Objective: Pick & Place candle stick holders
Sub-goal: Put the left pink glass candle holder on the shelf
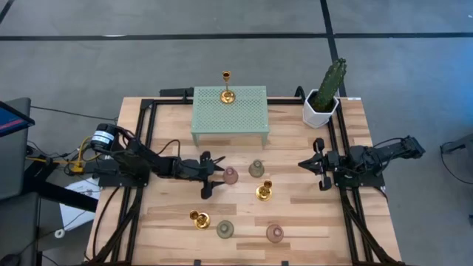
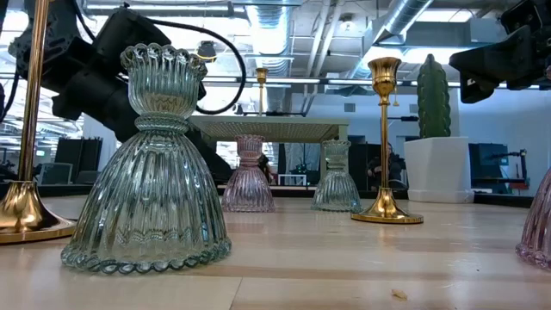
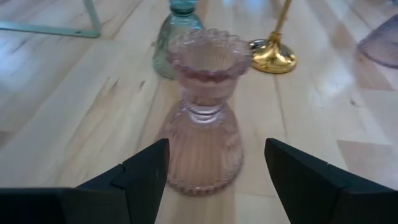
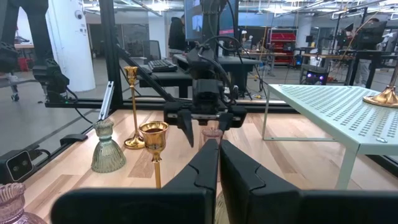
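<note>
Candle holders: seven in all, three gold, two pink, two green. The open left gripper (image 1: 215, 176) flanks a pink holder (image 1: 230, 175) mid-desk; one gold holder (image 1: 227, 95) tops the mint stand (image 1: 229, 111). The right gripper (image 1: 311, 165) waits closed.

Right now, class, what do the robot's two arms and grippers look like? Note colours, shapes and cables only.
Both arms are black and jointed. The left arm has a silver-and-black cylinder at its base, with yellow, orange and black cables beside it. The left gripper has two flat black, wedge-shaped fingers. The right gripper matches it, on a black, angular right arm.
</note>
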{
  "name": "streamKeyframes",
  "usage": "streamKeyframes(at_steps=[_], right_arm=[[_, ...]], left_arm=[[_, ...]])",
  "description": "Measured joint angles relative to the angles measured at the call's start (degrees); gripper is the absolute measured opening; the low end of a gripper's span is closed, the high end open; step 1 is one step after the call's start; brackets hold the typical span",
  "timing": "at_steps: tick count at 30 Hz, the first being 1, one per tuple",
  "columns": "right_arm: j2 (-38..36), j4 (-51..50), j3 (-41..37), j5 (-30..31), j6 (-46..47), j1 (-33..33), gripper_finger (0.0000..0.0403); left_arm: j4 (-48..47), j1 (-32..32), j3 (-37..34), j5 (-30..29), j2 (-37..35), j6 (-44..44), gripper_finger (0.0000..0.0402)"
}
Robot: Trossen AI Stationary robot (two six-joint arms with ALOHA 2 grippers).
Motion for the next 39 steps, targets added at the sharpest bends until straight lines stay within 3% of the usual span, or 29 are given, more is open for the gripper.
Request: streamKeyframes(at_steps=[13,28,39], right_arm=[[0.0,-0.1,0.0,0.0,0.0,0.0,0.0008],[0.0,-0.2,0.0,0.0,0.0,0.0,0.0008],[0.0,-0.2,0.0,0.0,0.0,0.0,0.0008]], left_arm=[[5.7,1.0,0.0,-0.5,0.1,-0.5,0.0265],[6.0,2.3,0.0,-2.9,0.1,-0.5,0.0265],[6.0,3.0,0.7,1.8,0.1,-3.1,0.0265]])
